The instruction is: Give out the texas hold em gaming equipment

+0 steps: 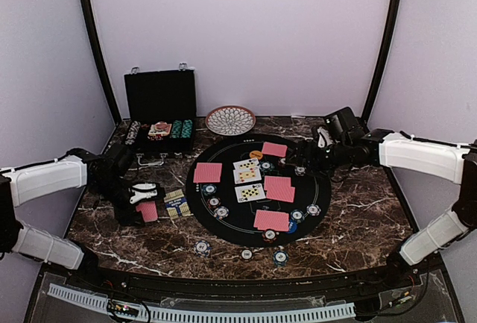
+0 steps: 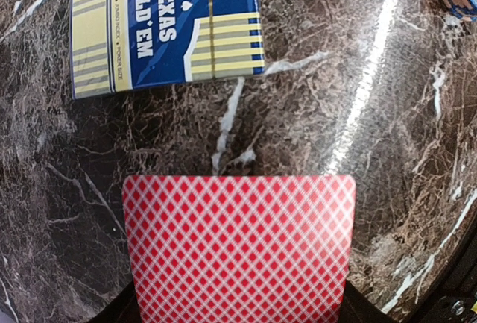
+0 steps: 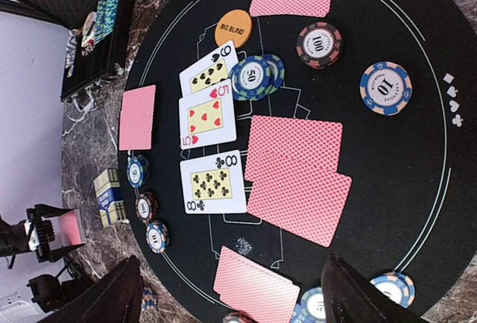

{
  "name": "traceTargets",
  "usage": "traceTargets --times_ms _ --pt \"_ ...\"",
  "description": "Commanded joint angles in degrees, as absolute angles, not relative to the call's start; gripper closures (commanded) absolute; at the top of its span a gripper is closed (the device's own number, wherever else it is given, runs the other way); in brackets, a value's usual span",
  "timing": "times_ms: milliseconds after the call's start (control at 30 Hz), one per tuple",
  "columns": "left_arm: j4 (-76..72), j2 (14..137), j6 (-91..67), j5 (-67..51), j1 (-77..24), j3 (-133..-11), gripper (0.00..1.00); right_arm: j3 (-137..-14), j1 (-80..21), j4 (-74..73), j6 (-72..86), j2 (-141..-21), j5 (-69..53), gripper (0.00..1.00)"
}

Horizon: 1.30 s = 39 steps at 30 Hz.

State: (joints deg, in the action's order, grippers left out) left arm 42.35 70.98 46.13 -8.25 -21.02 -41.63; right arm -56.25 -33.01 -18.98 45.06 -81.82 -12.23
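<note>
red-backed card (image 2: 238, 245) in left pincer (image 1: 142, 199)

Cards (image 1: 248, 181) on mat (image 1: 317, 185) (case (image 1: 160, 98) behind)

The blue-and-cream striped card box (image 2: 168, 24) reads "TEXAS HOLD'EM", the orange round disc (image 3: 234, 28) "BIG BLIND", the dark red-edged round chip (image 3: 319, 44) "100", the green-edged round chip (image 3: 250, 77) "50", the blue-edged round chip (image 3: 385, 88) "10", and three white face-up cards show the nine of spades (image 3: 210, 74), five of hearts (image 3: 206, 116) and eight of clubs (image 3: 213, 183).

Open black case (image 1: 160, 95) beside patterned dish (image 1: 230, 120), marble table (image 1: 358, 226).
</note>
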Motion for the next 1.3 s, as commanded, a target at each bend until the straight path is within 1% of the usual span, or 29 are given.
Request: traceTargets --times_ms 0,33,133,200,233,267,300,367,400,433,500,733,800,900,967,1067,1200,1267 --pt "36.92 73.79 47.42 -8.26 -20.57 -39.48 1.0 -54.53 -33.44 -18.15 46.03 -78.98 -10.76 0.16" --pt "36.43 74.42 46.99 -8.5 -20.57 -39.05 0.99 -54.19 -33.48 -18.19 46.12 -78.63 -10.69 0.16" --pt "33.37 76.62 46.43 -8.48 -20.57 -37.94 0.9 -53.35 -33.48 -18.28 46.38 -77.7 -10.41 0.15" --pt "31.42 77.25 45.53 -7.88 -20.57 -37.06 0.74 -53.07 -33.48 -18.22 46.49 -77.16 -10.37 0.15" --pt "31.18 77.43 45.37 -8.19 -20.61 -36.53 0.53 -53.01 -33.49 -18.17 46.56 -77.04 -10.43 0.15" --pt "30.84 77.61 45.36 -8.4 -20.59 -36.33 0.47 -53.03 -33.49 -18.21 46.58 -76.92 -10.45 0.15" --pt "30.71 77.7 45.13 -8.63 -20.62 -36.0 0.33 -53.01 -33.41 -18.28 46.67 -76.83 -10.5 0.15" --pt "30.81 77.66 44.96 -8.71 -20.64 -35.73 0.22 -53.21 -33.44 -18.28 46.67 -76.66 -10.47 0.14" --pt "31.04 77.59 44.94 -8.84 -20.6 -35.7 0.2 -53.28 -33.47 -18.28 46.71 -76.64 -10.5 0.14" --pt "31.3 77.43 45.05 -8.94 -20.6 -35.73 0.06 -53.33 -33.48 -18.26 46.73 -76.71 -10.54 0.14" --pt "31.82 76.95 45.04 -9.19 -20.64 -36.0 0.02 -53.74 -33.49 -18.35 46.67 -76.75 -10.64 0.14" --pt "35.37 75.62 43.55 -10.75 -20.61 -40.04 0.01 -55.03 -33.48 -19.95 46.39 -76.41 -9.61 0.1" --pt "37.02 75.22 42.34 -11.53 -20.57 -42.76 0.01 -55.72 -33.49 -21.04 45.54 -75.87 -7.63 0.02" --pt "37.86 74.34 40.2 -11.81 -20.57 -47.58 0.01 -56.35 -33.36 -23.69 43.64 -73.91 -0.69 0.02" --pt "35.2 73.38 37.42 -10.54 -20.57 -49.58 0.01 -55.86 -32.66 -24.14 42.41 -71.51 5.33 0.02" --pt "24.92 71.23 31.62 -6.12 -20.45 -49.84 0.01 -54.64 -31.13 -24.18 41.05 -68.12 13.14 0.02" --pt "13.25 70.49 28.29 -1.87 -19.49 -47.11 0.01 -51.63 -27.43 -23.58 39.05 -63.46 23.79 0.02" --pt "8.14 71.19 26.51 -1.69 -18.05 -45.51 0.01 -48.49 -26.41 -19.95 36.0 -60.36 31.73 0.02"
